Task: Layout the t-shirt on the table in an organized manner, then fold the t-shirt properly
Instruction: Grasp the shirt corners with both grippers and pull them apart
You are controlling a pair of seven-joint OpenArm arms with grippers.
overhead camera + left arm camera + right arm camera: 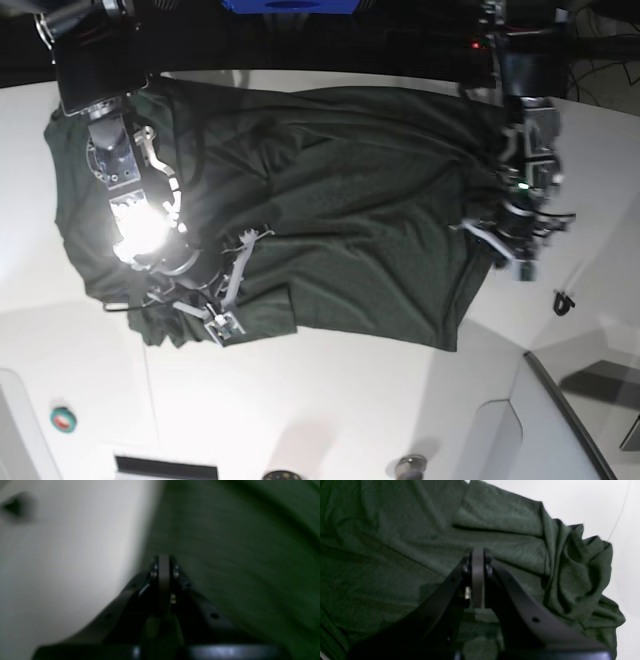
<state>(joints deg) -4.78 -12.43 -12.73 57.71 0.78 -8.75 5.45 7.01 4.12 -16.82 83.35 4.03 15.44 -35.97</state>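
The t-shirt (350, 270) is sprawling across the table (370, 390), wide and mostly flat, lying towards the edge that the arms are reaching in from, with bare surface showing on the opposite side; its rumpled end is bunching up on the robot's right, so it is probably needing more smoothing before any proper fold. The left gripper (163, 561) is pointing down at the cloth's border with its tips together, perhaps for catching or tidying that side, though blur is keeping me from telling whether any fabric is between them. The right gripper (478, 552) is also closing its tips together, showing no pinched cloth and hovering over or resting on the fabric (contact is hard to judge from straight above), possibly for pressing or steadying the creased part. Farther out, a small black object (563, 303) is sitting apart from the garment on the robot's left, too small to name. The right arm is covering part of the bunched end, a glare is washing out its middle, the left arm is hiding some of the opposite side, and the cloth's far reaches are running out of both wrist views, so sleeves and collar are staying hard to identify
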